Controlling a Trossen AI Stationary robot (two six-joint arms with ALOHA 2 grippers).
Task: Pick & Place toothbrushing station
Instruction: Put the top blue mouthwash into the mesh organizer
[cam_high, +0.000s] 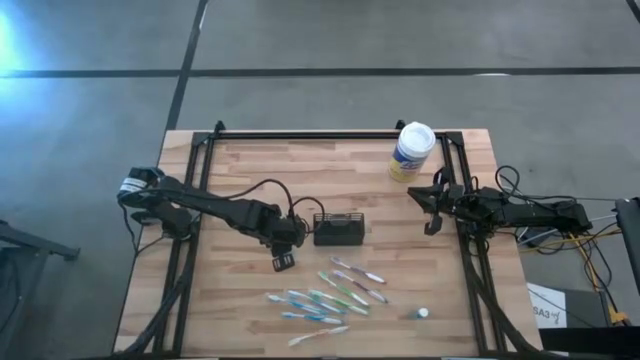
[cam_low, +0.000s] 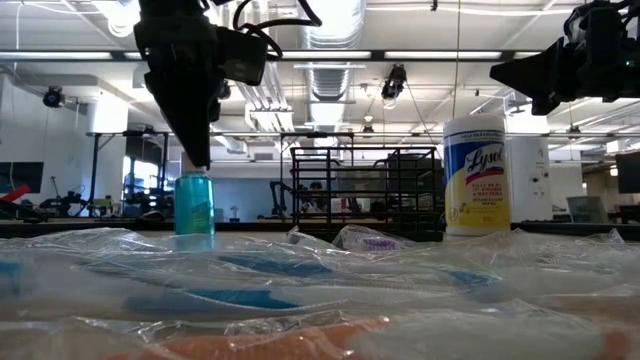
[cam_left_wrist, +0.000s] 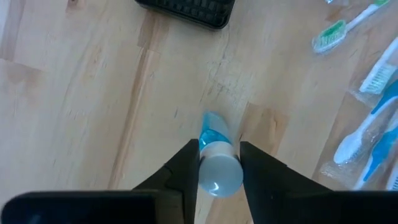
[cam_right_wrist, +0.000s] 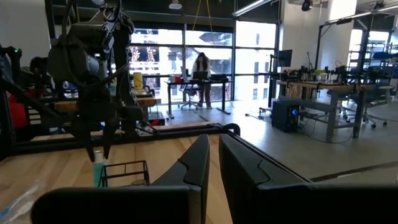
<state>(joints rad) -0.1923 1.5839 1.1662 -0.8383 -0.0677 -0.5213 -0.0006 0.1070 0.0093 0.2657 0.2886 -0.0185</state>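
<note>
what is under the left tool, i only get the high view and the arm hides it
Observer: a small blue bottle with a white cap; the left tool has a finger on each side of the cap.
Operator: lifted or down
Observer: down, it seems; in the low view it stands upright on the wooden table.
Operator: is it inside the black box-shaped holder
Observer: no, the left wrist view shows bare wood between them.
</note>
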